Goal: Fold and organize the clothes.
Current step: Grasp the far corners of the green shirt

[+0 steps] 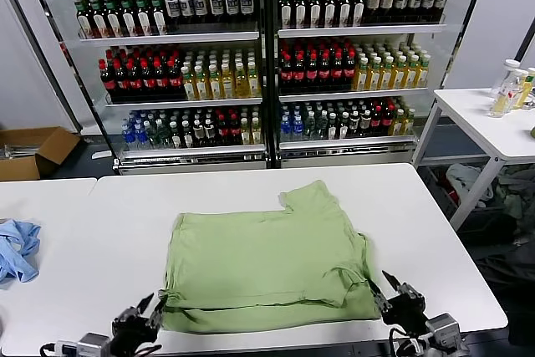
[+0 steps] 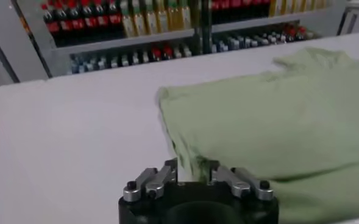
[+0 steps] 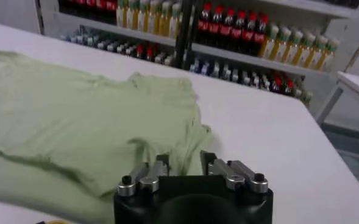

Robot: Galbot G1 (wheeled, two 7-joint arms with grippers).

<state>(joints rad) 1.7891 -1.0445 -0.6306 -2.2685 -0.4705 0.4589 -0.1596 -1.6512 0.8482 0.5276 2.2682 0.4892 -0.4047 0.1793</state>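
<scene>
The light green polo shirt (image 1: 267, 257) lies flat on the white table (image 1: 125, 206), partly folded, with a doubled layer along its near edge. Its collar end points to the far right and its chest graphic is hidden. My left gripper (image 1: 153, 307) is at the shirt's near left corner. It is open, with the fabric edge between its fingers in the left wrist view (image 2: 193, 169). My right gripper (image 1: 380, 288) is at the near right corner. It is open too, with a fold of the shirt (image 3: 75, 115) between its fingers in the right wrist view (image 3: 184, 161).
A small light blue cloth (image 1: 17, 250) lies at the table's left edge. Drink shelves (image 1: 267, 56) stand behind the table and a cardboard box (image 1: 33, 150) sits on the floor at far left. A second white table (image 1: 493, 123) with bottles stands at right.
</scene>
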